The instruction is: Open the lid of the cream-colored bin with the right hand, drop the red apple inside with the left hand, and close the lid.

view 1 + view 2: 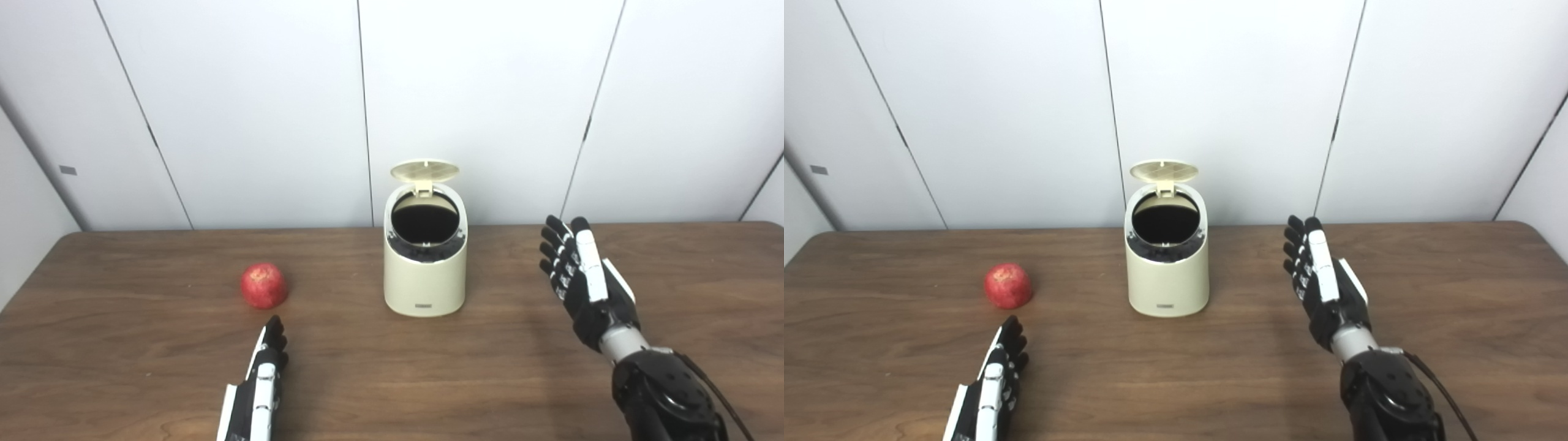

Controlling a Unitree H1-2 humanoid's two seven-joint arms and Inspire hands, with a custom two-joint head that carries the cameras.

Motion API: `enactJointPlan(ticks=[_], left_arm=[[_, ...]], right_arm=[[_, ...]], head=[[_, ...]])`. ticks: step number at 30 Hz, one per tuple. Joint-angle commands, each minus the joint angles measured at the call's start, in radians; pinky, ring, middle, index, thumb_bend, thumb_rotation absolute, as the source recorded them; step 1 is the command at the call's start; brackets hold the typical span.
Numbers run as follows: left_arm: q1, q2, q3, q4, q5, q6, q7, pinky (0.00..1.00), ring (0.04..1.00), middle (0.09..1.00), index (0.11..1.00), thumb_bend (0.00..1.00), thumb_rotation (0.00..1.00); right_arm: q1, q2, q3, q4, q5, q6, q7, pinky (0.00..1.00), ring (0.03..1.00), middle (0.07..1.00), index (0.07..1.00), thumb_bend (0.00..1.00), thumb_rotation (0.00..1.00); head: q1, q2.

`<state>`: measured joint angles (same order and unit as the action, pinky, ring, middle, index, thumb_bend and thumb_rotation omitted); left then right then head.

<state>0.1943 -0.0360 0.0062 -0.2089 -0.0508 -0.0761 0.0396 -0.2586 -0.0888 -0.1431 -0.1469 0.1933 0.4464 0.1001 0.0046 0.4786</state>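
The cream-colored bin (424, 282) stands at the table's middle with its round lid (424, 171) tipped up at the back, showing a dark inside. A red apple (264, 285) lies on the table to the bin's left. My left hand (260, 380) is open, fingers straight, just in front of the apple and not touching it. My right hand (582, 278) is open and raised, to the right of the bin with a clear gap between them.
The brown wooden table (122, 343) reaches to a white panelled wall (245, 110) right behind the bin. The table's left corner (67, 236) is rounded.
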Motion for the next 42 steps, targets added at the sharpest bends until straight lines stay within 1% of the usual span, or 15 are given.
enactJointPlan(ticks=[1,4,7,10,14,20,22,23,25,26,27,33,35,38,42], left_arm=[[0.005,0.003,0.008,-0.005,-0.005,-0.005,-0.003,1.0,0.996,0.995,1.0,0.4,1.0],[0.001,0.011,0.014,0.006,-0.018,-0.019,-0.012,1.0,0.997,0.996,1.0,0.41,1.0],[-0.002,0.019,0.019,0.007,-0.026,-0.018,-0.02,1.0,0.999,0.997,1.0,0.41,1.0],[-0.002,0.021,0.024,0.008,-0.033,-0.024,-0.025,1.0,1.0,1.0,1.0,0.41,1.0],[-0.001,0.021,0.029,0.0,-0.036,-0.012,-0.024,1.0,0.996,0.995,1.0,0.43,1.0],[-0.003,0.023,0.033,-0.004,-0.037,-0.005,-0.027,1.0,0.99,0.993,1.0,0.45,1.0],[-0.001,0.02,0.032,-0.01,-0.032,0.001,-0.024,1.0,0.986,0.991,0.999,0.46,1.0],[0.0,0.019,0.031,-0.012,-0.029,0.002,-0.024,1.0,0.985,0.99,0.998,0.45,1.0],[0.003,0.015,0.027,-0.017,-0.021,0.003,-0.022,1.0,0.988,0.993,0.998,0.46,1.0],[0.004,0.013,0.025,-0.019,-0.017,0.003,-0.021,1.0,0.988,0.992,0.996,0.46,1.0],[0.005,0.011,0.022,-0.018,-0.013,0.001,-0.02,1.0,0.987,0.989,0.993,0.46,1.0],[0.004,-0.003,0.006,0.002,0.006,-0.02,-0.014,0.97,0.969,0.971,0.977,0.45,0.94],[0.003,-0.013,0.001,0.005,0.016,-0.02,-0.008,0.98,0.969,0.967,0.972,0.46,0.91],[0.001,-0.02,-0.008,0.017,0.035,-0.029,0.0,0.99,0.972,0.968,0.969,0.47,0.9],[-0.005,-0.028,-0.017,0.039,0.072,-0.041,0.021,0.97,0.957,0.952,0.947,0.5,0.87]], right_arm=[[0.018,-0.014,0.002,-0.044,0.009,-0.078,0.019,1.0,0.999,0.986,0.963,0.61,0.97],[0.078,-0.032,0.028,-0.058,-0.026,-0.148,0.03,1.0,1.0,0.997,0.972,0.61,0.99],[0.128,-0.036,0.043,-0.066,-0.034,-0.208,0.035,1.0,1.0,1.0,0.98,0.61,1.0],[0.164,-0.023,0.044,-0.071,-0.025,-0.237,0.027,1.0,1.0,1.0,0.981,0.6,1.0],[0.206,-0.004,0.044,-0.067,-0.033,-0.277,0.013,1.0,1.0,1.0,0.98,0.56,1.0],[0.244,0.015,0.049,-0.043,-0.045,-0.344,0.009,1.0,1.0,1.0,0.983,0.56,1.0],[0.254,0.02,0.052,-0.04,-0.047,-0.357,0.009,1.0,1.0,1.0,0.985,0.57,1.0],[0.257,0.021,0.054,-0.039,-0.049,-0.362,0.008,1.0,1.0,1.0,0.986,0.58,1.0],[0.264,0.016,0.059,-0.031,-0.055,-0.381,0.014,1.0,1.0,1.0,0.989,0.58,1.0],[0.265,0.012,0.06,-0.023,-0.054,-0.394,0.019,1.0,1.0,1.0,0.996,0.57,1.0],[0.265,0.008,0.059,-0.013,-0.052,-0.408,0.022,1.0,1.0,1.0,0.998,0.56,1.0],[0.263,-0.01,0.046,0.038,-0.044,-0.456,0.02,1.0,1.0,1.0,1.0,0.55,1.0],[0.264,-0.016,0.043,0.038,-0.041,-0.447,0.019,1.0,1.0,1.0,1.0,0.55,1.0],[0.262,-0.024,0.039,0.04,-0.031,-0.437,0.023,1.0,1.0,1.0,1.0,0.55,1.0],[0.255,-0.035,0.038,0.033,-0.022,-0.427,0.028,1.0,1.0,1.0,1.0,0.54,1.0]], head=[[-0.006,0.003],[-0.012,0.008],[-0.016,0.014],[-0.015,0.023],[-0.009,0.037],[-0.002,0.044],[0.027,0.053],[0.027,0.053],[0.09,0.052],[0.09,0.052],[0.123,0.048],[0.219,0.04],[0.243,0.039],[0.289,0.036],[0.329,0.031]])
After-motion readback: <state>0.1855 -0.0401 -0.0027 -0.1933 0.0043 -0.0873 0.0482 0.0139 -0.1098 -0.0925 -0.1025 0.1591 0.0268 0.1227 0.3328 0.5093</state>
